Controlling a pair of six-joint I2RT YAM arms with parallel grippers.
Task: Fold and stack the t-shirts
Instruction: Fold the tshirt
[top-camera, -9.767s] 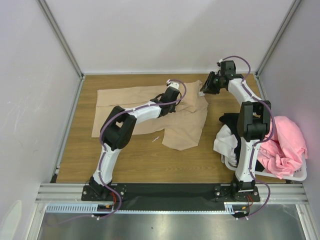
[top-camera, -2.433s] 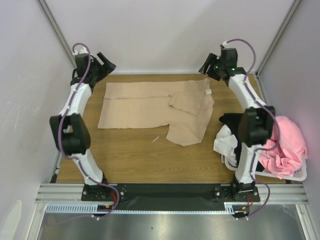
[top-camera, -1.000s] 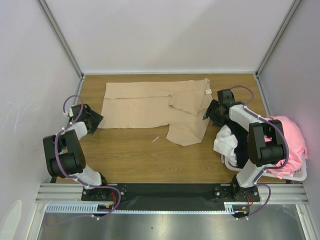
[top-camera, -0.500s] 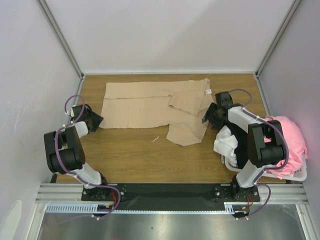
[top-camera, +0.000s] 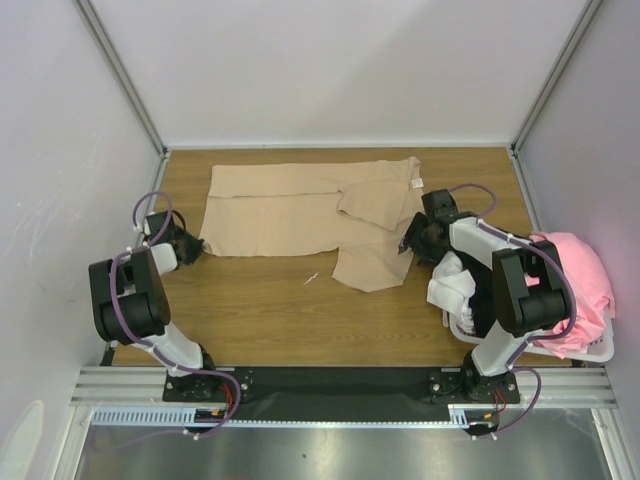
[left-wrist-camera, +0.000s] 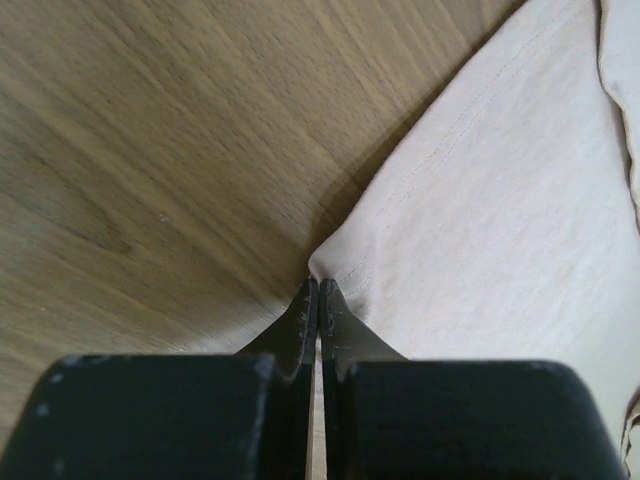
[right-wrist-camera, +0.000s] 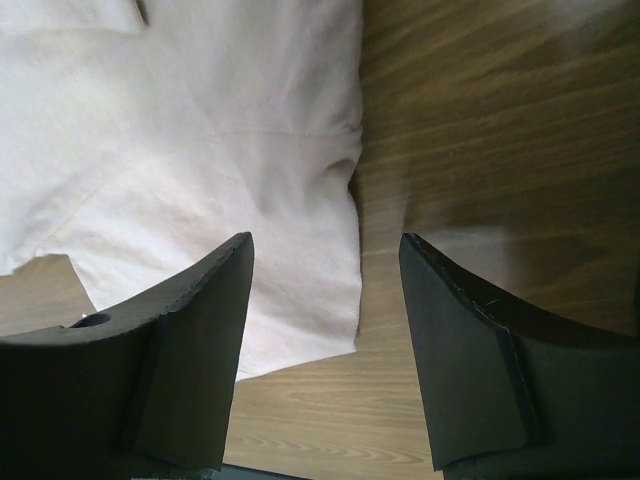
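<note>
A tan t-shirt (top-camera: 290, 210) lies spread on the wooden table, one sleeve folded over and its right part hanging nearer. My left gripper (top-camera: 190, 243) is low at the shirt's near left corner. In the left wrist view the left gripper (left-wrist-camera: 318, 285) is shut, pinching that corner of the tan cloth (left-wrist-camera: 500, 200). My right gripper (top-camera: 408, 243) is at the shirt's right edge. In the right wrist view the right gripper (right-wrist-camera: 325, 250) is open, its jaws either side of the cloth's edge (right-wrist-camera: 200, 130). Pink (top-camera: 570, 290), white (top-camera: 452, 285) and black (top-camera: 465, 240) shirts sit piled at the right.
A white laundry basket (top-camera: 590, 352) at the table's right edge holds the pile. A small white scrap (top-camera: 311, 279) lies on the wood below the tan shirt. Grey walls close in the left, back and right sides.
Both grippers have moved: the left leftward onto the tan shirt's near left corner, the right nearer along the right edge. The shirt lies as before.
</note>
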